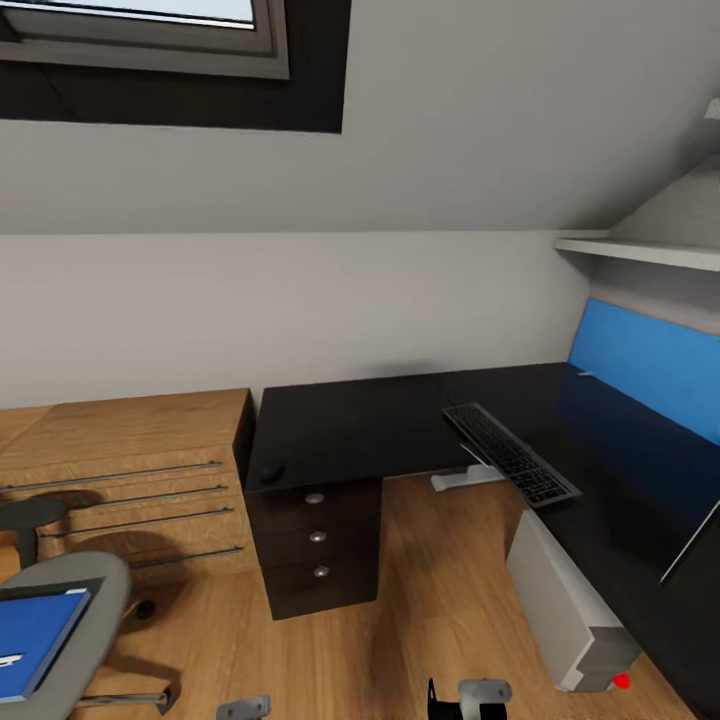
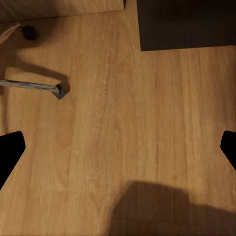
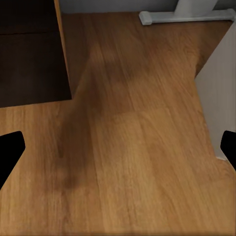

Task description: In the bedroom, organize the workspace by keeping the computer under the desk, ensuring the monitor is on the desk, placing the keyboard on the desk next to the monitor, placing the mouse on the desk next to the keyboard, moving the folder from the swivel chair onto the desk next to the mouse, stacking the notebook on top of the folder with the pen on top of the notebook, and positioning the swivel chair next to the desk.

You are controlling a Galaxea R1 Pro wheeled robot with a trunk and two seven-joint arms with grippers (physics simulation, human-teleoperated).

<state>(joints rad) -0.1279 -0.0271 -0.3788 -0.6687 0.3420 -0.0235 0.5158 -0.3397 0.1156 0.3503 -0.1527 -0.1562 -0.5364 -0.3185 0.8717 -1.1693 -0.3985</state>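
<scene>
The glossy black desk (image 1: 350,425) stands ahead with its three-drawer pedestal (image 1: 318,540). On the desk lie the keyboard (image 1: 510,455), its near end past the edge, and the small black mouse (image 1: 272,472) at the left front corner. The grey-white computer (image 1: 565,600) rests on the floor under the right wing. A dark panel with a thin pale edge (image 1: 690,540) may be the monitor. The blue folder (image 1: 35,635) lies on the swivel chair (image 1: 95,590) at lower left. Left gripper (image 2: 118,152) and right gripper (image 3: 118,152) hang open over bare floor. The white pen lies on the folder; the notebook is out of view.
A light wooden dresser (image 1: 130,470) stands left of the desk. A blue wall panel (image 1: 640,365) and a shelf (image 1: 640,250) are at the right. The chair's chrome leg (image 2: 34,86) and the desk's white foot (image 3: 182,14) lie on the wood floor (image 1: 440,590).
</scene>
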